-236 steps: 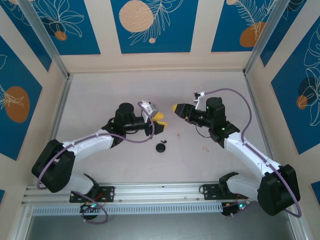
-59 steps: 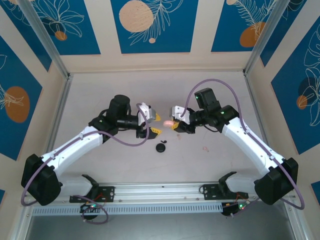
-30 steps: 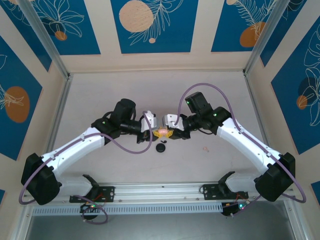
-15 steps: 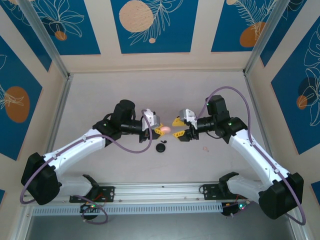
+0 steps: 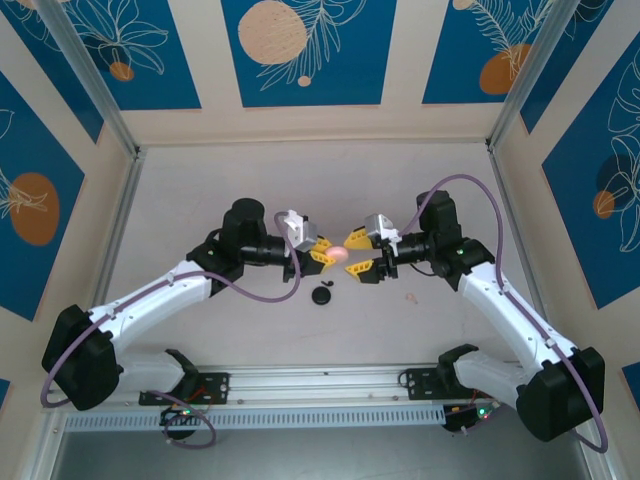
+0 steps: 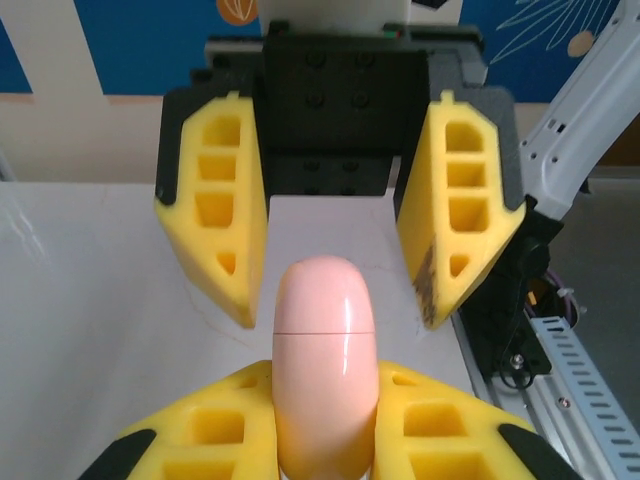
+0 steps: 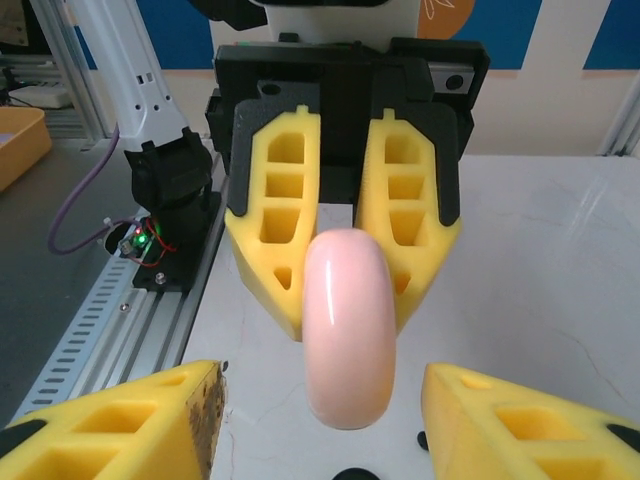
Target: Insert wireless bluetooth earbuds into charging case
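A closed pale pink charging case (image 5: 340, 254) hangs above the table's middle, and my left gripper (image 5: 326, 252) is shut on its near end. In the left wrist view the case (image 6: 323, 370) juts out from between the yellow fingers (image 6: 190, 430). My right gripper (image 5: 361, 256) faces it, open, its fingers either side of the case's free end without touching. From the right wrist the case (image 7: 347, 340) stands clear of both my fingertips (image 7: 170, 410). One pale pink earbud (image 5: 410, 296) lies on the table to the right.
A small black round object (image 5: 322, 295) lies on the white table (image 5: 200, 200) just below the grippers. Aluminium rails (image 5: 320, 382) run along the near edge, and patterned walls close in the other three sides.
A second ago both grippers were closed on the pink case. The right one has opened and drawn back a little to the right; the left still holds the case.
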{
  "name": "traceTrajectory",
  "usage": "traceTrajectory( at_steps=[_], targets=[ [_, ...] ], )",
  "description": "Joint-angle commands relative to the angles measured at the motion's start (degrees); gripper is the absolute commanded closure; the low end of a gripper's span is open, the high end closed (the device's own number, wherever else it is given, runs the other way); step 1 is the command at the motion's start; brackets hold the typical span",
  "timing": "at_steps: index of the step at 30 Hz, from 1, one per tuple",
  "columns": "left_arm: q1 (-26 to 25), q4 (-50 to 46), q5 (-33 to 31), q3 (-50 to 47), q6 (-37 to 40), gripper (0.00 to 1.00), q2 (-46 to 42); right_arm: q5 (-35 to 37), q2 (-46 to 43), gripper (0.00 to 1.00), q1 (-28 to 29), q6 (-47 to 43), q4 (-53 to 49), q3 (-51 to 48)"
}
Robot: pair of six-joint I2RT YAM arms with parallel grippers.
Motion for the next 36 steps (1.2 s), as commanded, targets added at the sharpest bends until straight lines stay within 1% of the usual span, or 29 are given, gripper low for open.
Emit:
traceTrajectory(
  at_steps=[1, 3, 6, 9, 14, 15, 17, 18, 22, 24, 26, 30, 33, 36],
  targets=[
    [-0.49, 3.68, 3.33, -0.4, -1.97, 0.83, -1.02, -2.42, 0.53, 0.45, 0.39, 1.21, 1.25, 0.42],
    [-0.47, 3.82, 3.5, -0.49, -2.03, 0.83, -0.99, -2.92, 0.6, 0.46, 0.39, 1.45, 1.76, 0.6],
    [-0.49, 4.41, 3.69, -0.57, -2.39, 0.83, -0.91, -3.88, 0.88, 0.51, 0.41, 1.85, 2.14, 1.03],
    [-0.47, 5.33, 3.82, -0.82, -2.83, 0.83, -0.79, -4.45, 1.4, 0.58, 0.56, 1.77, 2.05, 1.68],
    [-0.48, 5.94, 3.58, -1.08, -3.05, 0.82, -0.56, -4.99, 2.83, 0.73, 1.26, -0.05, -0.05, 3.25],
    [-0.48, 5.92, 3.23, -1.1, -2.86, 0.81, -0.49, -5.23, 3.22, 0.77, 1.27, -0.86, -0.96, 3.79],
    [-0.49, 5.68, 1.94, -1.23, -2.29, 0.74, -0.36, -5.13, 3.89, 0.84, 1.1, -2.43, -2.43, 4.88],
    [-0.36, 5.43, 1.14, -1.32, -1.79, 0.71, -0.18, -4.77, 4.31, 0.86, 0.88, -3.17, -2.99, 5.27],
    [1.26, 3.99, -2.05, -1.81, 0.84, 0.45, 0.81, -1.37, 6.75, 0.87, -0.85, -7.0, -6.94, 8.12],
    [2.32, 2.07, -3.09, -1.27, 2.49, 0.39, 1.74, 1.03, 8.67, 0.87, -1.62, -10.37, -10.9, 10.65],
    [3.11, -2.34, -3.83, 0.49, 5.74, 0.36, 2.9, 4.98, 11.36, 0.87, -1.8, -14.31, -16.09, 13.98],
    [3.12, -12.78, -6.09, 5.22, 13.97, 0.36, 5.46, 10.98, 16.22, 0.87, -1.66, -20.48, -23.08, 19.76],
    [3.16, -15.12, -7.32, 7.07, 17.03, 0.36, 7.12, 12.59, 19.85, 0.87, -1.33, -23.33, -26.08, 23.69],
    [3.2, -15.21, -7.83, 8.25, 17.99, 0.36, 8.4, 12.59, 23.37, 0.87, -0.56, -25.74, -28.95, 27.14]
  ],
)
